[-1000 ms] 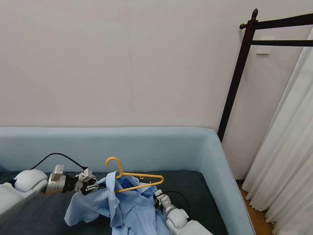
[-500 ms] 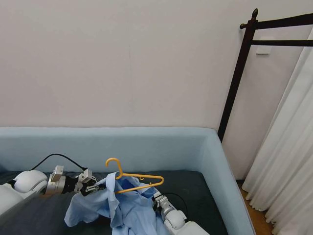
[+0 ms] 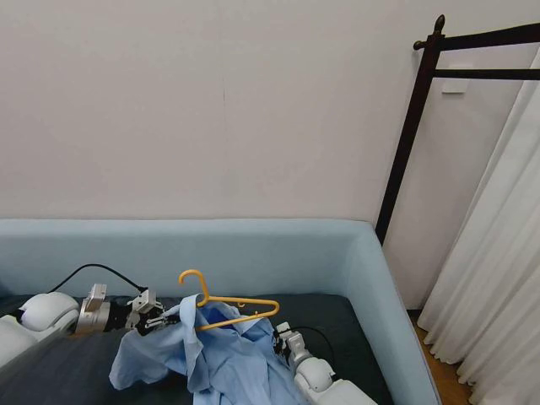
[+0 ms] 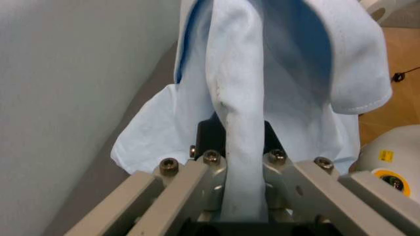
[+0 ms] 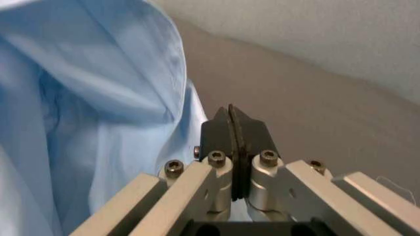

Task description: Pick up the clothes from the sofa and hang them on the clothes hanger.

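A light blue shirt (image 3: 207,359) lies crumpled on the sofa's dark seat, draped partly over a yellow hanger (image 3: 229,305) whose hook points up. My left gripper (image 3: 157,317) reaches in from the left and is shut on a fold of the shirt (image 4: 239,98); the left wrist view shows the cloth pinched between its dark pads (image 4: 207,132). At the shirt's right edge sits my right gripper (image 3: 280,335). In the right wrist view its fingertips (image 5: 231,129) are pressed together with nothing seen between them, and the shirt (image 5: 85,113) lies just beside them.
The pale blue sofa back (image 3: 253,249) and right armrest (image 3: 380,312) enclose the seat. A dark wooden clothes rack (image 3: 413,126) stands past the armrest at the upper right, with a white curtain (image 3: 498,278) beside it.
My left gripper has drawn a little to the left, and the shirt and hanger shifted left with it. My right gripper moved slightly right and back along the shirt's edge.
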Motion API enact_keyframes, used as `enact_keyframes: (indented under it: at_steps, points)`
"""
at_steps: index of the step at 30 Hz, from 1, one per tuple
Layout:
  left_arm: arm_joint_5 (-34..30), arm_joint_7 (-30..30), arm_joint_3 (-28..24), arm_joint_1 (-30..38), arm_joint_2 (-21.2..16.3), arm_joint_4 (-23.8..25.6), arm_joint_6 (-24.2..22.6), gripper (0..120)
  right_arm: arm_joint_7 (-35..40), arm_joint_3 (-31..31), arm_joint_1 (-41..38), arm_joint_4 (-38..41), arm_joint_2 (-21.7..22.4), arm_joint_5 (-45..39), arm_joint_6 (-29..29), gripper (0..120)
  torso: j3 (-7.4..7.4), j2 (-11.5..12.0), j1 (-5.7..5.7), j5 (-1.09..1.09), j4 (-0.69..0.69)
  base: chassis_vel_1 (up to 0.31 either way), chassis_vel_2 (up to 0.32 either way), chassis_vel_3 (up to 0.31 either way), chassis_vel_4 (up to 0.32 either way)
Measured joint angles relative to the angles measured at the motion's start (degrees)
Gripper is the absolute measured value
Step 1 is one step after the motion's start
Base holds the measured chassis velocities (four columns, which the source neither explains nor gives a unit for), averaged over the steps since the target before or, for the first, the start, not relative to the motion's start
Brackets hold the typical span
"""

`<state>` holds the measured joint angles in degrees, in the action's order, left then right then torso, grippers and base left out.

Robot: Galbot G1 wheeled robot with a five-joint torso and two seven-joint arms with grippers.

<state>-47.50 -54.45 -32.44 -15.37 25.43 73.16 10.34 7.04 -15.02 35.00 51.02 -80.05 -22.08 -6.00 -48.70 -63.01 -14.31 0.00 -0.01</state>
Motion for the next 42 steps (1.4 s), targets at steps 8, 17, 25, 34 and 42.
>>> enact_keyframes:
  at_steps: [8, 17, 25, 34, 42]
  points:
    - [0.14, -0.26, 0.00, 0.00, 0.06, -0.01, 0.02, 1, -1.80, 0.45, 0.73, -0.02, -1.11, -1.65, -0.45, 10, 0.00, 0.00, 0.00, 0.00, 0.01, 0.000, 0.000, 0.000, 0.000]
    - [0.24, -0.36, 0.07, -0.41, -0.27, 0.48, 0.02, 1, -2.40, 0.89, 0.11, -1.06, -2.22, -2.98, -0.53, 41, 0.00, 0.00, 0.00, 0.00, 0.00, 0.000, 0.000, 0.000, 0.000]
    - [0.49, -0.37, 0.13, -0.79, -0.04, 0.85, -0.06, 1, -2.92, 2.86, -1.82, -6.29, -5.38, -3.74, -1.01, 68, 0.00, 0.00, 0.00, 0.00, 0.01, 0.000, 0.000, 0.000, 0.000]
    - [0.47, -0.33, 0.09, -0.53, -0.18, 0.87, -0.15, 1, -3.00, 3.66, -2.09, -7.29, -6.23, -2.44, 0.92, 47, 0.00, 0.00, 0.00, 0.00, 0.00, 0.000, 0.000, 0.000, 0.000]
    - [0.47, -0.26, 0.65, -1.53, -0.38, 1.29, -0.16, 1, -3.46, 3.17, -2.85, -9.28, -7.21, -1.87, 2.08, 16, 0.00, 0.00, 0.00, 0.00, 0.01, 0.000, 0.000, 0.000, 0.000]
